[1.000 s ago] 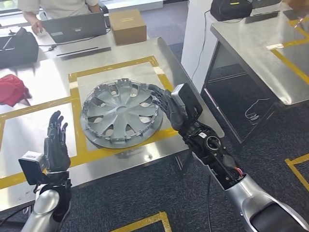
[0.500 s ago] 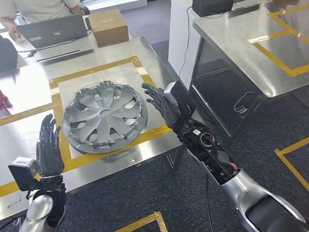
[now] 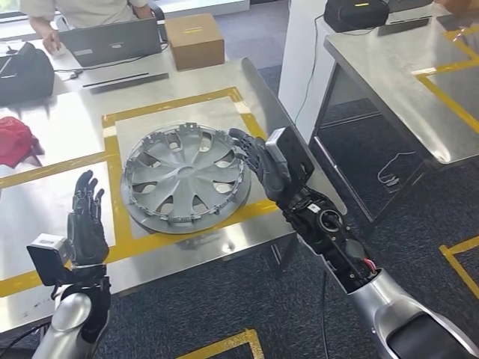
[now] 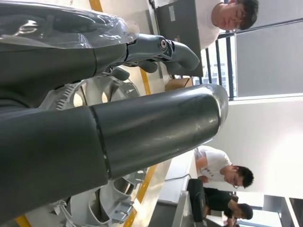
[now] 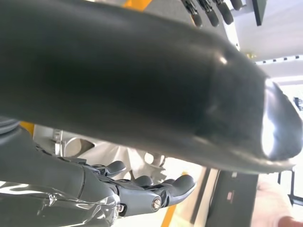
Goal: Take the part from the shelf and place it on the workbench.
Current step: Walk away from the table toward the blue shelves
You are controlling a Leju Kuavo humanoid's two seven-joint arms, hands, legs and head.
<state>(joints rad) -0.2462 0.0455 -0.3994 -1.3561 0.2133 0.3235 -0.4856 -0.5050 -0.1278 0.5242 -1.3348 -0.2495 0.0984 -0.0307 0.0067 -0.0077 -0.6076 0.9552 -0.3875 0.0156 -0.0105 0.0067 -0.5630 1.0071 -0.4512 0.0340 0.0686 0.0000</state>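
Your part, the grey hubcap [image 3: 185, 177], lies flat on the steel workbench [image 3: 266, 97], inside the yellow-taped rectangle [image 3: 169, 105], its near rim just overlapping the front strip of tape. You can see its spokes past the fingers in the left wrist view [image 4: 107, 92] too.

Right hand [image 3: 257, 158]: just beside the hubcap's right rim, fingers spread and extended, nothing held. You cannot tell whether the fingertips touch the rim.

Left hand [image 3: 87, 223]: raised upright over the bench's near-left edge, well apart from the hubcap, fingers apart, holding nothing.

Farther out on the bench: cardboard box [image 3: 197, 39], laptop [image 3: 110, 41] with a person [image 3: 84, 9] seated behind it, red cloth [image 3: 17, 140] and a black bag [image 3: 25, 73] at left. A second steel table [image 3: 395, 82] stands to the right.
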